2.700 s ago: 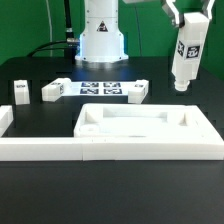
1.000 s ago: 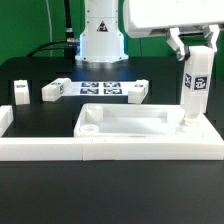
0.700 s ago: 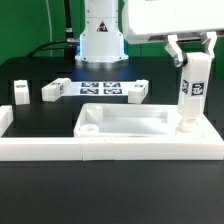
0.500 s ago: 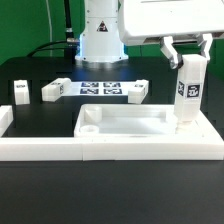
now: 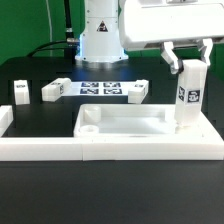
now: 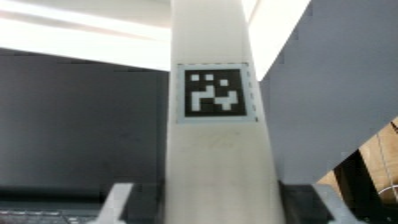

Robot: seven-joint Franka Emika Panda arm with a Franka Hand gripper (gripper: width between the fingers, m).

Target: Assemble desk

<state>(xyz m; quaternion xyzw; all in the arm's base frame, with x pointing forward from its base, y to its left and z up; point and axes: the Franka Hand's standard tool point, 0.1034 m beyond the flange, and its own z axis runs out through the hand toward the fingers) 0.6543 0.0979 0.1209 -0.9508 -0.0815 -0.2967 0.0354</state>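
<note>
The white desk top point(image 5: 140, 128) lies upside down near the table's front, against the white border rail point(image 5: 60, 150). My gripper point(image 5: 187, 57) is shut on a white square leg point(image 5: 187, 95) with a black-and-white tag. It holds the leg upright with the foot end in the top's corner on the exterior view's right. In the wrist view the leg point(image 6: 217, 110) fills the middle between the two fingers. Three other legs lie on the table at the back: one point(image 5: 20, 93), a second point(image 5: 53, 90) and a third point(image 5: 137, 92).
The marker board point(image 5: 102, 90) lies flat behind the desk top, in front of the robot base point(image 5: 100, 40). The border rail runs along the front, with a short arm on the exterior view's left point(image 5: 5, 118).
The gripper came down from high on the exterior view's right and set the leg's lower end into the desk top's corner. Over the last second it shifted slightly left with the leg.
</note>
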